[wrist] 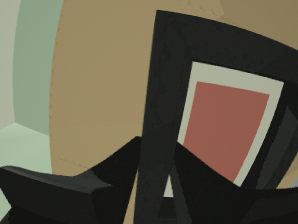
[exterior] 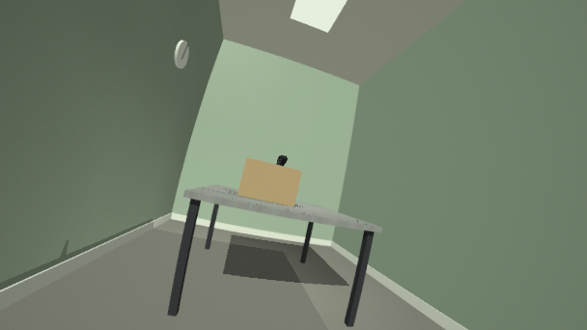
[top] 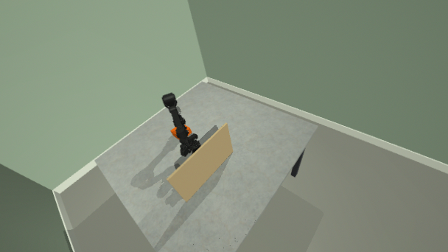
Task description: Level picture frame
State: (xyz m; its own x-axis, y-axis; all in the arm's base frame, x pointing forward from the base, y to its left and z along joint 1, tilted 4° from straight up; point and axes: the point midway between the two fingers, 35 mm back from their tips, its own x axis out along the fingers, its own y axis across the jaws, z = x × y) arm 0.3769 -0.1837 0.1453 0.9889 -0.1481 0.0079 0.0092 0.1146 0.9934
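Note:
The picture frame (wrist: 167, 45) has a wide black border, a pale inner mat and a red picture (wrist: 225, 125). It shows only in the wrist view, in front of the tan board (wrist: 100, 75) (top: 206, 166) (exterior: 270, 180). Its upper edge slopes down to the right in that view, which is itself tilted. My gripper (wrist: 155, 143) is shut on the frame's left side bar, one finger outside it and the other over its inner side. The screw and the notched strip are hidden. The top and exterior views show the board's plain back, which hides the frame.
The board stands upright on the grey table (top: 265, 129) (exterior: 348, 222). The black arm (top: 177, 118) (exterior: 282, 159) is on the board's far side in the top and exterior views, close to it. Green walls surround the table, and a round clock (exterior: 181, 54) hangs on one.

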